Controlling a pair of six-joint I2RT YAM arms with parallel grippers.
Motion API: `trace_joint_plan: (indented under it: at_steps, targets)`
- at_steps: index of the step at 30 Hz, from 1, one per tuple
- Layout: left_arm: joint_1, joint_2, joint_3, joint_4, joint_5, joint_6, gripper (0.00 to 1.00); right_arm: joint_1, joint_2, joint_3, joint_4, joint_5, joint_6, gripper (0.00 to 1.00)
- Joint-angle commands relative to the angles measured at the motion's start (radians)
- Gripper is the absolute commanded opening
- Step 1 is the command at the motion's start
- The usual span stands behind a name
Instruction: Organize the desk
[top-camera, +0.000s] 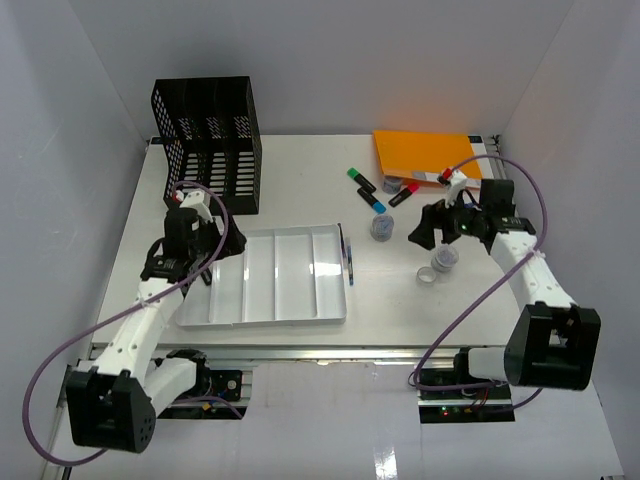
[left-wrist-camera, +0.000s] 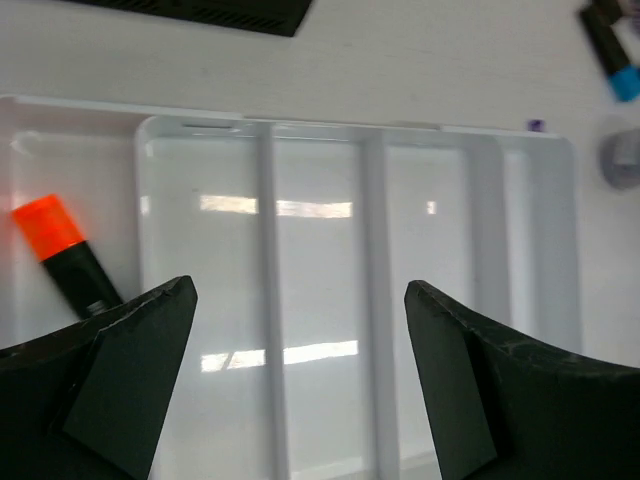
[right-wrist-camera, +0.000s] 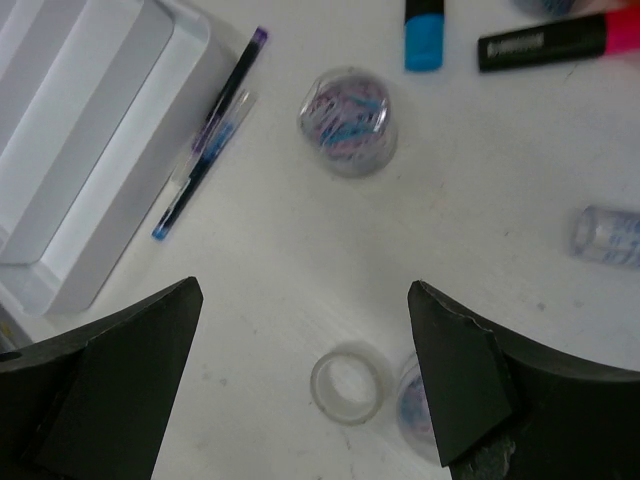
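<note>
Left gripper (left-wrist-camera: 300, 290) is hovering spread over tray (left-wrist-camera: 320, 128) — orange marker (left-wrist-camera: 62, 248) lying in left slot, prob. sorted; right gripper (right-wrist-camera: 305, 290) spread too.

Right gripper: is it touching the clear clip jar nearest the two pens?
Apart. The right wrist view shows the clip jar well ahead of the open right gripper, with bare desk between.

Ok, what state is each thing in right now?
White compartmented plastic tray: holds one orange-capped black highlighter in an end compartment.
Left tool: open, empty, over the tray.
Right tool: open, empty, above the large white desk.
Black mesh file organiser: upright.
Flat orange folder: lying flat.
Two pens: on the desk beside the tray, outside it.
Clear tape ring: lying flat.
</note>
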Motion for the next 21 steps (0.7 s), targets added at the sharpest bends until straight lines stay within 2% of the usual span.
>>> trace_joint_plan:
  at_steps: [1, 5, 11, 21]
  targets:
    - [0.001, -0.165, -0.107, 0.186, 0.374, -0.002, 0.97, 0.105, 0.207, 0.244, 0.025, 0.234, 0.277, 0.91]
    - [0.001, -0.209, -0.116, 0.202, 0.416, 0.003, 0.98, 0.173, 0.413, 0.456, -0.009, 0.417, 0.481, 0.96]
    - [0.001, -0.231, -0.117, 0.201, 0.404, 0.017, 0.98, 0.209, 0.645, 0.634, -0.03, 0.622, 0.542, 0.99]
    - [0.001, -0.234, -0.122, 0.21, 0.401, 0.01, 0.98, 0.21, 0.747, 0.659, 0.066, 0.73, 0.619, 0.92]
